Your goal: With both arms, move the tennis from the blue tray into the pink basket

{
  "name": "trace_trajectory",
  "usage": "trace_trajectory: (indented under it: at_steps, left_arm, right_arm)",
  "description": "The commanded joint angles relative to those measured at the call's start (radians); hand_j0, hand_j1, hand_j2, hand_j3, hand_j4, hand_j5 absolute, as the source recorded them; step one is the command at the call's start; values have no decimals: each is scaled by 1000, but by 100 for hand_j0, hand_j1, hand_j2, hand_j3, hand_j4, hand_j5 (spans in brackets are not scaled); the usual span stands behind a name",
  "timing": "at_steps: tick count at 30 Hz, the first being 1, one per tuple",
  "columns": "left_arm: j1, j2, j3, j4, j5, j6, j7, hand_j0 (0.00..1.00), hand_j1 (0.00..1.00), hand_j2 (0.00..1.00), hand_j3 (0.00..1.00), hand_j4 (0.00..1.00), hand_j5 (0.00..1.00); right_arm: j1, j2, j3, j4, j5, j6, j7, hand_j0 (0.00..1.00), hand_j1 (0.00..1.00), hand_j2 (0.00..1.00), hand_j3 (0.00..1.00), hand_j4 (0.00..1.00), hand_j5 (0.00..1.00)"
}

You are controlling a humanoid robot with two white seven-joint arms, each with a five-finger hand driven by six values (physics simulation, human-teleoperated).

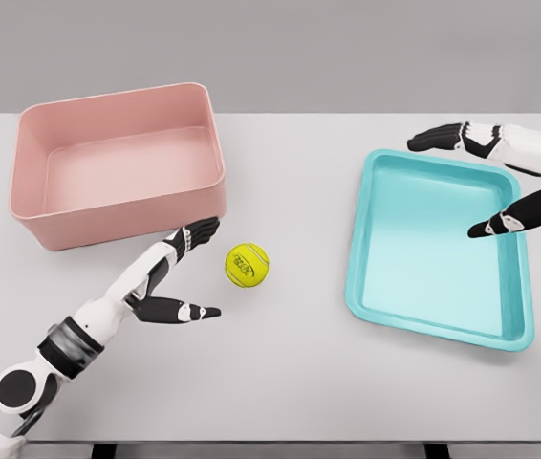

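Lying on the bare grey table (290,382), between the two containers and outside both: the tennis ball (248,265), already out of the blue tray (378,287) and not yet in the pink basket (32,206). Reaching toward it from the lower left, the left hand (177,277), fingers spread and thumb extended, holding nothing, the ball sitting just beside the fingertips. Hovering over the tray's far right side, the right hand (500,182), likewise open and empty. Likely calling for a wide cupping grasp, closing slowly around the ball so as not to nudge it rolling across the smooth tabletop. Then needing a lift clear of the basket's near wall, standing just beside the left hand. Leaving plenty of open surface toward the tray and the table's front edge.
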Motion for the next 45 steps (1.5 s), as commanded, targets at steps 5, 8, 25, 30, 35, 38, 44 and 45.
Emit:
trace_trajectory:
  at_steps: [5, 8, 25, 30, 35, 38, 44, 45]
  left_arm:
    - [-31, -19, -14, 2, -8, 57, 0, 99, 99, 99, 99, 99, 99]
    - [-48, -27, -22, 6, -11, 60, 0, 99, 99, 99, 99, 99, 99]
    - [-123, -85, -72, 61, -11, 176, 2, 98, 98, 98, 98, 98, 98]
    - [-144, -99, -91, 85, -11, 182, 0, 98, 98, 98, 98, 98, 98]
    - [-152, -107, -101, 98, -17, 180, 2, 98, 98, 98, 98, 98, 98]
    - [-153, -108, -106, 110, -26, 180, 2, 98, 98, 98, 98, 98, 98]
    - [-153, -122, -109, 113, -63, 180, 3, 93, 93, 93, 93, 93, 93]
    - [-153, -122, -109, 113, -63, 179, 3, 88, 88, 88, 88, 88, 88]
  right_arm:
    - [-6, -4, -2, -1, -6, -8, 0, 100, 100, 100, 100, 100, 100]
    - [-8, -3, -2, -1, -6, -8, 0, 100, 100, 100, 100, 100, 100]
    - [-6, 3, -2, -1, -8, -7, 0, 100, 100, 100, 100, 100, 100]
    - [2, 5, -1, -1, -8, -7, 0, 100, 100, 100, 100, 100, 100]
    - [-3, 5, -1, -1, -8, -7, 0, 100, 100, 100, 100, 100, 100]
    - [-2, 5, -1, -1, -8, -7, 0, 100, 100, 100, 100, 100, 100]
    - [3, 39, 5, -1, -9, -5, 0, 100, 100, 100, 100, 100, 100]
    - [2, 39, 5, -1, -8, -5, 0, 100, 100, 100, 100, 100, 100]
